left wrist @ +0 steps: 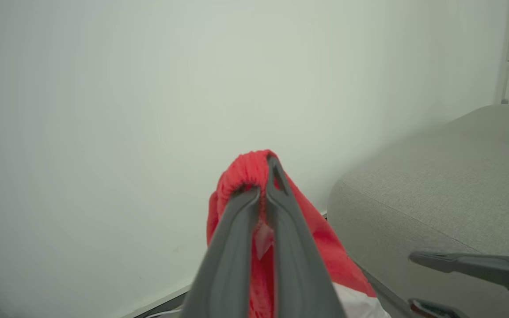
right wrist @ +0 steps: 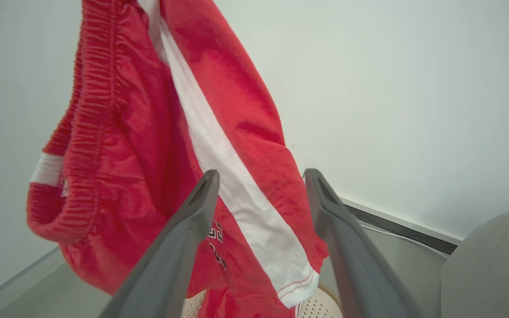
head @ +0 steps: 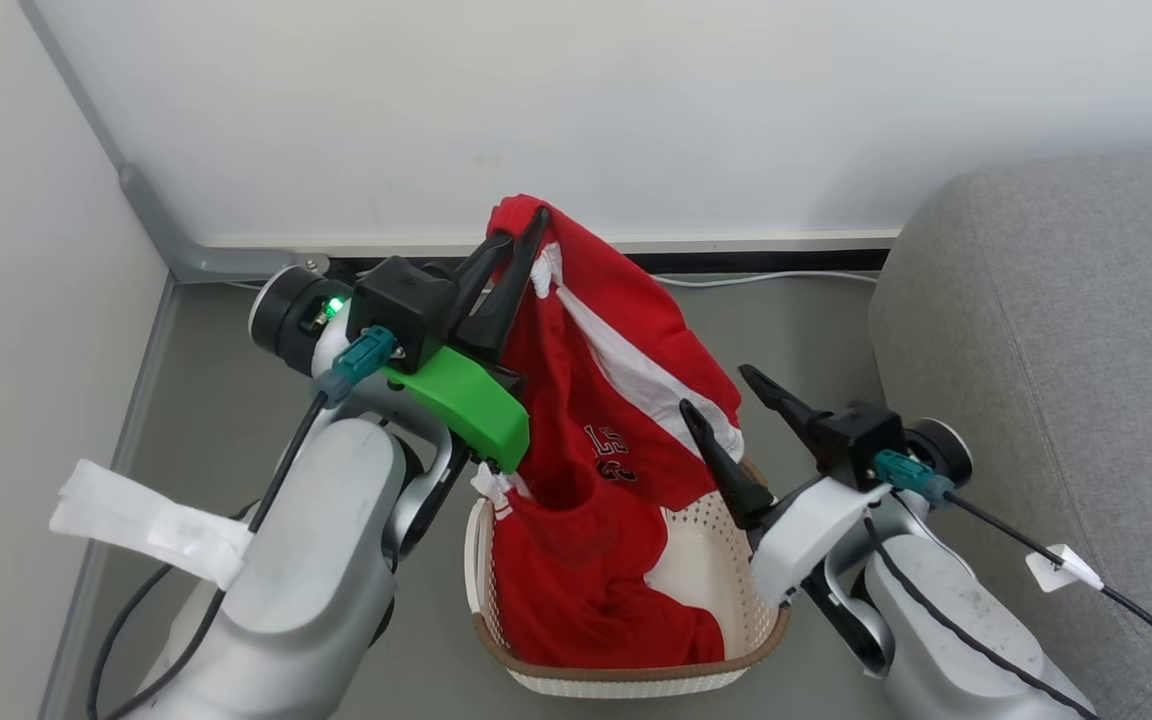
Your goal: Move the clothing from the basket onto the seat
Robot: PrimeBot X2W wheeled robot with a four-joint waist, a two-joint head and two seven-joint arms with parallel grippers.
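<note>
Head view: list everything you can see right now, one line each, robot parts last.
clothing: count unclear, red with white bands, one piece lifted above the basket, more red fabric lying inside it
basket: 1, cream-white with brown rim, on the floor between the arms
seat: 1, light grey, at the right
wall: 1, white, behind
floor: grey-green, under everything
cable: 1, white, along the foot of the wall
conduit: 1, grey, in the left corner
tape tags: 2, white, on the arm cables
left end effector: 1, dark, shut on the clothing's top edge
right end effector: 1, dark, open beside the hanging piece
</note>
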